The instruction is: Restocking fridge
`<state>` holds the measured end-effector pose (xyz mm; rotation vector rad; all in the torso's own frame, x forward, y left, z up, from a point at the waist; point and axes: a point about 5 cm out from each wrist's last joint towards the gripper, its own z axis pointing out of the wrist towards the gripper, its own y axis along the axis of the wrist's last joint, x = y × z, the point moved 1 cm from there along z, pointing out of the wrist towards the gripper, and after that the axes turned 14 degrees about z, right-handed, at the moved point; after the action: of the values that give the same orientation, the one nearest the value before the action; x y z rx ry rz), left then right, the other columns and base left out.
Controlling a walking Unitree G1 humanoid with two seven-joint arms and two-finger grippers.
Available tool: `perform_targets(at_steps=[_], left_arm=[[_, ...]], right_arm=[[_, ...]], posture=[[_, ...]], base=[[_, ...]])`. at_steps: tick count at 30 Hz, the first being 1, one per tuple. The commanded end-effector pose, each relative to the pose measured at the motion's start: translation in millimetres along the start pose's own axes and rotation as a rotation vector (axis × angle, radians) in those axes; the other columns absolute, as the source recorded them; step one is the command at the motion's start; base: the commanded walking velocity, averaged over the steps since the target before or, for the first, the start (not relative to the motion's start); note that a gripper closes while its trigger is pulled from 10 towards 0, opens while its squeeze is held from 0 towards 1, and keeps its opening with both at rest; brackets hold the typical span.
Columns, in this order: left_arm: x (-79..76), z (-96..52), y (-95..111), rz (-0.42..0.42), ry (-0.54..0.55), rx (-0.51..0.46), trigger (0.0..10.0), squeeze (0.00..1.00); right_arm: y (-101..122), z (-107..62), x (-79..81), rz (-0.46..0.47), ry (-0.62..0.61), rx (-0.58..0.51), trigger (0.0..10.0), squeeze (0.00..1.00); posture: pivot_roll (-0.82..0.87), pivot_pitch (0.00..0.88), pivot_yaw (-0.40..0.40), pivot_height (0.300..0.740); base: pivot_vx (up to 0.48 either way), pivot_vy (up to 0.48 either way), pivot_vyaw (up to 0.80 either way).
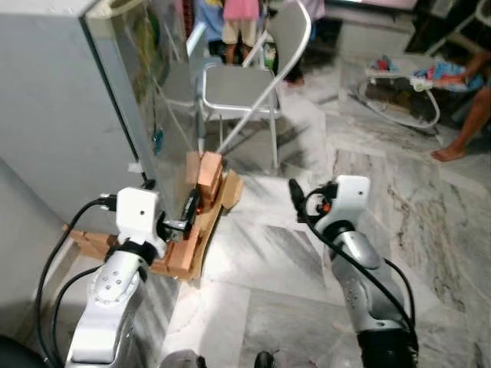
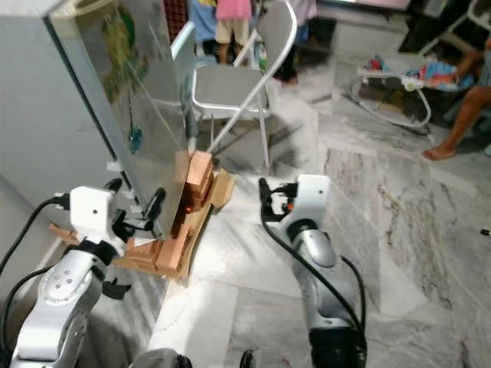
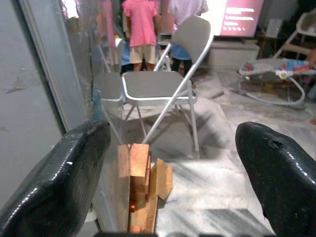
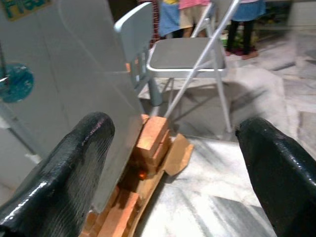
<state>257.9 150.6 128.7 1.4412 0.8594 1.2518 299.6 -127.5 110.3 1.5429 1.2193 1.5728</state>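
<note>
From the head I'm seeing the fridge on wooden blocks, left gripper beside its corner; through both wrists, fingers spread empty, right gripper clear of the folding chair.

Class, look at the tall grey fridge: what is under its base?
Stacked wooden blocks prop up the tall grey fridge at its front corner. How far the blocks extend beneath is hidden by the fridge itself.

Bright indoor light, motion blur, glare on floor
</note>
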Motion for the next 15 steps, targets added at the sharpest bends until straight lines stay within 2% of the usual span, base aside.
perform_targets(at_steps=[1,5,7,15], left_arm=[[-2.8,2.4,3.3,-0.013,-0.006,-0.013,10.0,0.00],[-3.4,3.4,3.6,0.001,-0.006,-0.015,10.0,0.00],[-4.6,3.6,4.1,0.005,-0.011,-0.019,10.0,0.00],[-6.6,5.3,4.5,0.004,-0.008,-0.019,10.0,0.00]], right_arm=[[2.2,1.3,-2.3,-0.005,-0.011,-0.006,10.0,0.00],[3.7,3.3,-1.1,-0.006,-0.008,-0.011,10.0,0.00],[3.9,3.8,-1.1,-0.010,-0.005,-0.011,10.0,0.00],[3.1,3.3,-1.5,-0.020,-0.005,-0.002,10.0,0.00]], posture=[[0.12,0.105,-0.040,0.740],[0.12,0.102,-0.043,0.740],[0.12,0.101,-0.045,0.740],[0.11,0.116,-0.049,0.740]], base=[[0.450,0.000,0.00],[0.394,0.273,0.00],[0.337,0.000,0.00],[0.000,0.000,0.00]])
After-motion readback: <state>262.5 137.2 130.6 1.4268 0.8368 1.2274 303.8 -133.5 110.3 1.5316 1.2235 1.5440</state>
